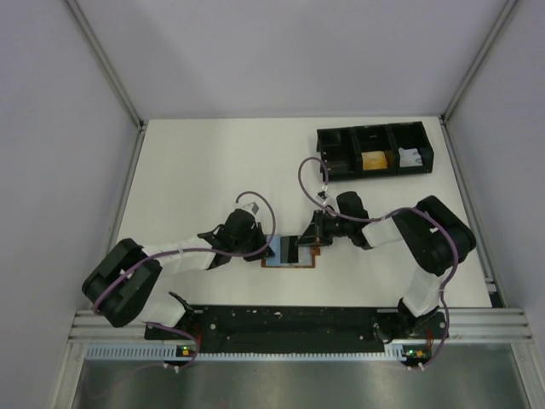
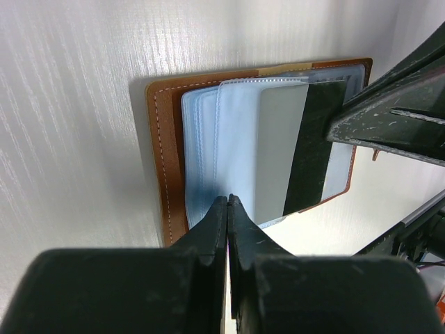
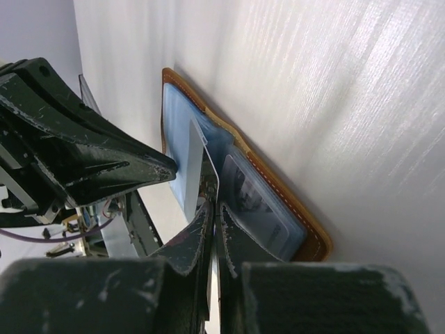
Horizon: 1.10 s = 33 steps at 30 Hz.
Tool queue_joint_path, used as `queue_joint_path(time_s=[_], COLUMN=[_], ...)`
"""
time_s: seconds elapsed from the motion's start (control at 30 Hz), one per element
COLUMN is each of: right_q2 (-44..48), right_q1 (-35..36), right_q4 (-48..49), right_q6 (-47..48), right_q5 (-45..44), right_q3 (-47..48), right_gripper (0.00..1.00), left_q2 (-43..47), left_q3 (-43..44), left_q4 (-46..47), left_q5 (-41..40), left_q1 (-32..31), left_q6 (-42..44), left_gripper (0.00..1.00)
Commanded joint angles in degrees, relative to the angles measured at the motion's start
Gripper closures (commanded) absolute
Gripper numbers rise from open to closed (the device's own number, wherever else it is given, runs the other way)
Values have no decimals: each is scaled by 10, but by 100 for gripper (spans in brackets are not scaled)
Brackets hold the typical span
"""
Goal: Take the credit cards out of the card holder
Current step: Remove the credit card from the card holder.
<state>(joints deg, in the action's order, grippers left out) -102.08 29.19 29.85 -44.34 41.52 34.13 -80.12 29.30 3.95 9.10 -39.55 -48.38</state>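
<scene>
So the card holder lies open on the near half of the table, between both grippers. The left gripper is closed, tips on its plastic sleeves; the right gripper is pinched onto a grey-black card

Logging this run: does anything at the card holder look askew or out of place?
Yes: a grey-and-black card stands tilted, partly out of the clear sleeves of the open card holder, pinched in the right tool. The left tool is shut at the sleeves' edge.
</scene>
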Motion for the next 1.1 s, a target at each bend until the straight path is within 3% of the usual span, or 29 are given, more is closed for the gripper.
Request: queue_joint_path(time_s=[0.0,0.17,0.37,0.5,0.63,0.8,1.07], right_q2=[31,17,-8,-23,-18,21,110], right_q1=[-5,0,13,16,10,-23,-49], right_q4=[-28,10,28,44,22,6,-98], right_q6=[33,10,0,-8,5,14,72], right_q5=[-9,16,18,23,21,21,-1], right_q3=[0,3,13,16,15,-13,-24], right_gripper=[99,82,79,82,100,100,100], left_q2=[-2,0,5,4,3,7,12], left_q3=[-12,-11,-13,-14,-15,-15,-13], left_q4=[-37,-37,-37,-36,-33,-34,-37], left_q5=[-26,-23,-23,-23,-24,-25,-29], left_q1=[3,3,3,3,3,3,3], left_q6=[10,13,13,13,9,8,10], left_gripper=[100,100,100,100,100,100,100])
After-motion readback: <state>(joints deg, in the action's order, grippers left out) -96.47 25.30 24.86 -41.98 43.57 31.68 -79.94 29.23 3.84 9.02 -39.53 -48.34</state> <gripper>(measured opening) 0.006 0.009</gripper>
